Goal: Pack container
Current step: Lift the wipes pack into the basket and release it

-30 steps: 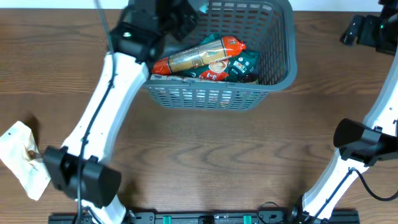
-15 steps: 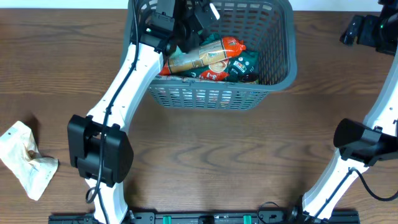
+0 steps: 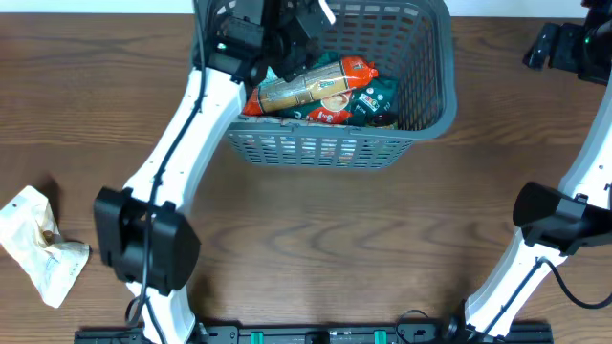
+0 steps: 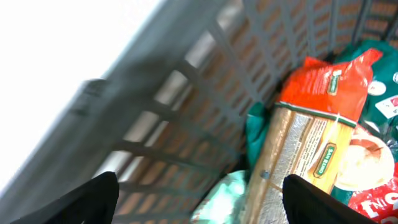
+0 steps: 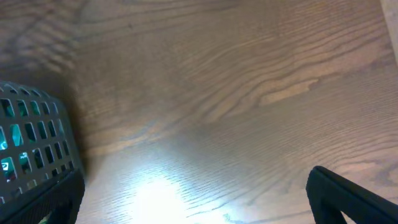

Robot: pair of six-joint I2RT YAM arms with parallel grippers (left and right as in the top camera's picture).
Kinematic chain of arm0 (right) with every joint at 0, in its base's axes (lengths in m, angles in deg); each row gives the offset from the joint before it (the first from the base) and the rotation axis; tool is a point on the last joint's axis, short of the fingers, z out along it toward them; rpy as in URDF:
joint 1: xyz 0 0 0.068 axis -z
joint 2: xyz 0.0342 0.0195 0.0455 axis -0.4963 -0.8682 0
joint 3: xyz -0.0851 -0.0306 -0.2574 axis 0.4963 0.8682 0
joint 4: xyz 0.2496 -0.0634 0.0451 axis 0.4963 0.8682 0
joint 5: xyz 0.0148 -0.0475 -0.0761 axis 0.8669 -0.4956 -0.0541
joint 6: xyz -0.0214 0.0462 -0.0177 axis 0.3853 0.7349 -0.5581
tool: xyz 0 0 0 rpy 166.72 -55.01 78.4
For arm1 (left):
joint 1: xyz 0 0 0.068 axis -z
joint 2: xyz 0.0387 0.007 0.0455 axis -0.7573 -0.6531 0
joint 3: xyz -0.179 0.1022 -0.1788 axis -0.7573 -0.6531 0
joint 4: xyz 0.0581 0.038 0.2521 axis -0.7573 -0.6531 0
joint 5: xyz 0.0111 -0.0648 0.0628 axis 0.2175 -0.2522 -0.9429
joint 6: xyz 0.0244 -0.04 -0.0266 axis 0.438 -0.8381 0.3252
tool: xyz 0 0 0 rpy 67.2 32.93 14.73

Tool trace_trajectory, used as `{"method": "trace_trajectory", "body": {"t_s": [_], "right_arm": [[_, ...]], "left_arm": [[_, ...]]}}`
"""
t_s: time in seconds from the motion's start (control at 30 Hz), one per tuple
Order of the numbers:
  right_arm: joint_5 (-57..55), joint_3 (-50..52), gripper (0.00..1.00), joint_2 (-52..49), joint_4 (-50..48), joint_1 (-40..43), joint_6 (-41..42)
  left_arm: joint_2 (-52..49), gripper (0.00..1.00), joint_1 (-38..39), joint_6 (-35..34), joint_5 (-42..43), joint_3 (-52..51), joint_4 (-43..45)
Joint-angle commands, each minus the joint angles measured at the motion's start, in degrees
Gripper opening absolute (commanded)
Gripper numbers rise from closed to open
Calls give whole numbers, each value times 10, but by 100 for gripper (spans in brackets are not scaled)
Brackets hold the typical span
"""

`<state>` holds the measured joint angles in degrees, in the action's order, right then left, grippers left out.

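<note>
Container: large dark grey plastic basket with slotted lattice sides, standing on the wooden table at its far side, about the middle, its far rim cut off by the top edge of the overhead view. Contents: one long packet, tan in the middle with orange-red ends, lying across the base on a slant; one dark green packet just beside it, touching it on the right; one pale mint-green item, blurred in the left wrist view and not identifiable, low by the lattice wall next to the long packet. Left gripper: reached into the basket over its left end, jaws spread wide, both dark fingers at the bottom corners of its own camera view and gripping nothing. Right gripper: out at the far right of the table, well apart from the basket, jaws spread wide over bare wood. Also on the table: one crumpled pale paper wrapper, stained brown, at the near left edge, well apart from the basket.
</note>
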<state>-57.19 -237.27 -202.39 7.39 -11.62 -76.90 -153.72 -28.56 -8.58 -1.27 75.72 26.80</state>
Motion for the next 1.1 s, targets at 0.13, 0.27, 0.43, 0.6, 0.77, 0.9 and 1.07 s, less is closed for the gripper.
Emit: {"method": "trace_trajectory", "body": {"t_s": [0.13, 0.27, 0.43, 0.6, 0.77, 0.9, 1.07], "right_arm": [[2, 0, 99, -6, 2, -2, -3], [2, 0, 99, -6, 2, -2, -3], [2, 0, 99, -6, 2, -2, -3], [2, 0, 99, -6, 2, -2, -3], [2, 0, 99, -6, 2, -2, -3], [2, 0, 99, -6, 2, -2, -3], [2, 0, 99, -6, 2, -2, -3]], "left_arm": [[66, 85, -11, -9, -35, 2, 0], [91, 90, -11, -14, -60, 2, -7], [125, 96, -17, -23, -81, 2, -29], [168, 99, -40, -44, -83, 2, -52], [220, 99, -79, -68, -138, 2, -85], [266, 99, -136, -148, -240, 2, -132], [318, 98, -272, -320, -276, 2, -226]]}}
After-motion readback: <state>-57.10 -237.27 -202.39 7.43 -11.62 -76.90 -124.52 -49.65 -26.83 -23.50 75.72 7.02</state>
